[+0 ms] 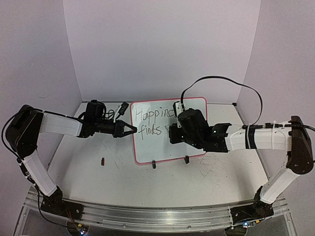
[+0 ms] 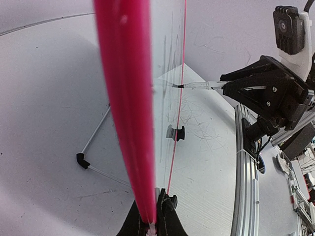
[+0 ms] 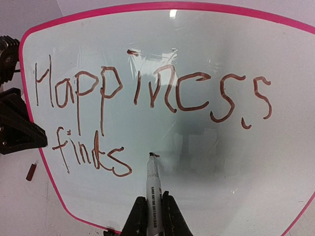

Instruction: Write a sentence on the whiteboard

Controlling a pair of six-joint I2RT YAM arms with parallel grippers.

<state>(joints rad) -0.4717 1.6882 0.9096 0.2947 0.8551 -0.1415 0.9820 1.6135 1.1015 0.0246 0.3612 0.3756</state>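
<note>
Fingers on the right arm, the right fingers (image 3: 139, 220), are closed around a slim marker (image 3: 153, 189). It points straight away from the wrist, with its tip touching the whiteboard (image 3: 231, 167) just right of the word "finds". Small print runs along the marker's barrel, too fine to read.

The sentence (image 3: 147, 96) is in reddish-brown strokes on 2 lines: "Happiness" above, "finds" below on the left, and a short fresh mark at the marker tip.

The left fingers (image 2: 167, 219) are clamped on the whiteboard's red-pink frame at its left edge, seen edge-on from the left wrist.

The whiteboard stands in the middle of the tabletop (image 1: 216, 177) on 2 black clip feet (image 1: 186, 159). Its long axis runs left to right between the 2 arms, and its written face is turned toward the arm bases.

The tabletop is white and scuffed with faint grey scribbles. A small reddish-brown stub (image 1: 103, 161) lies on it near the whiteboard's left lower corner. Plain pale walls (image 1: 162, 44) close in the back and both sides. An aluminium rail (image 1: 157, 216) along the near edge carries both arm bases.
</note>
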